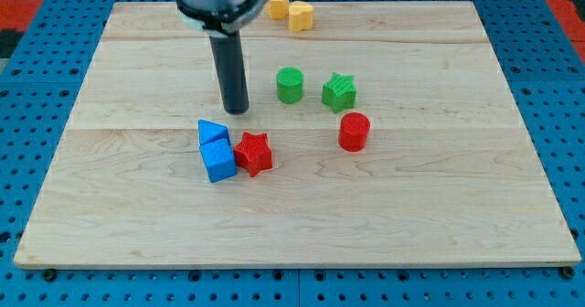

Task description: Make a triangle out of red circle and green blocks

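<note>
Nearest us, the pale wooden desk carries our work. The red plastic cylinder, green plastic cylinder and green plastic star sit right of centre, nearly triangular. Our tool is a jawless rod holding nothing; my tip rests left of them. We should nudge gently.

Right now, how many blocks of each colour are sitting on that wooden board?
Yellow: 2, a yellow block and a yellow heart
Green: 2, a green circle and a green star
Red: 2, a red circle and a red star
Blue: 2, a blue triangle and a blue cube
Total: 8
</note>
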Controlling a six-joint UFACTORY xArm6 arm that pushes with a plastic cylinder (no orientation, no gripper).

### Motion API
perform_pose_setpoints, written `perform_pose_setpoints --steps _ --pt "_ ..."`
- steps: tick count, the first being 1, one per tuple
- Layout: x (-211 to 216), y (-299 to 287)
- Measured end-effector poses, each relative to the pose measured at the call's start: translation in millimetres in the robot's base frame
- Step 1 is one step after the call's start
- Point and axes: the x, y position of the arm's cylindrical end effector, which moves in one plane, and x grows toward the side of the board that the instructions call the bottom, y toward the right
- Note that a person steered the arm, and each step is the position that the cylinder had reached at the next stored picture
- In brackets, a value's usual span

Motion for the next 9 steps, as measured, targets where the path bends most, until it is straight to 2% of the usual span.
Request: perform_pose_setpoints --steps 1,2,3,4,5,7,9 --pt "-19 10" --pt "-23 66" --pt "-7 110" --pt "-20 121" --pt "-54 109" --pt "-69 163" --pt "-15 162"
